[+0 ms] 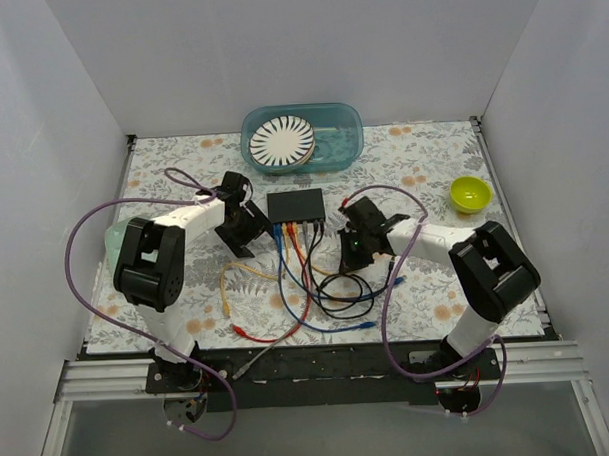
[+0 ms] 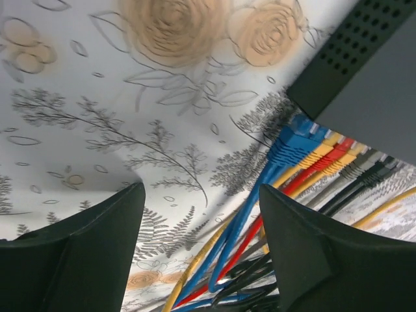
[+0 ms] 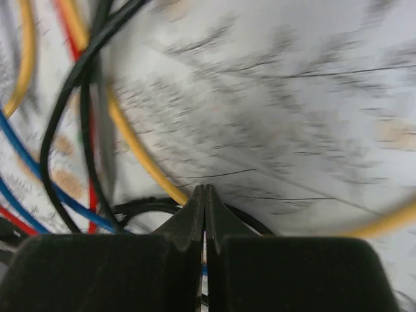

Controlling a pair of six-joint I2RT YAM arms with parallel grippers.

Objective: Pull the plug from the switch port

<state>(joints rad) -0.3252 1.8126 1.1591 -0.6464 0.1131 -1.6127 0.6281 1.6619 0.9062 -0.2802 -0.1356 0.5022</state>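
From the top camera I saw the switch [image 1: 296, 205] lying flat near the middle of the floral cloth [image 1: 422, 159], with white walls closing in the left, right and far sides. Its near long edge carried the row of plugs [image 1: 298, 228]. Coloured cables [image 1: 307, 288] fanned from there towards the near table edge, crossing and looping between the two arms.

The left gripper [image 1: 249, 228] sat just left of the switch. In its wrist view the fingers [image 2: 84, 253] stood wide apart over bare cloth, with the switch's corner [image 2: 370, 78] and the blue plug [image 2: 294, 144] at upper right, next to yellow, red and dark plugs.

The right gripper [image 1: 355, 248] sat low to the right of the plugs, in among the cable loops. Its fingers [image 3: 195, 218] were pressed together tip to tip, with black [image 3: 62, 123], yellow [image 3: 140, 153] and blue cables close around them.

Behind the switch stood a teal tub [image 1: 346, 116] holding a striped plate [image 1: 282, 142]. A yellow-green bowl [image 1: 470, 193] sat well off to the right.
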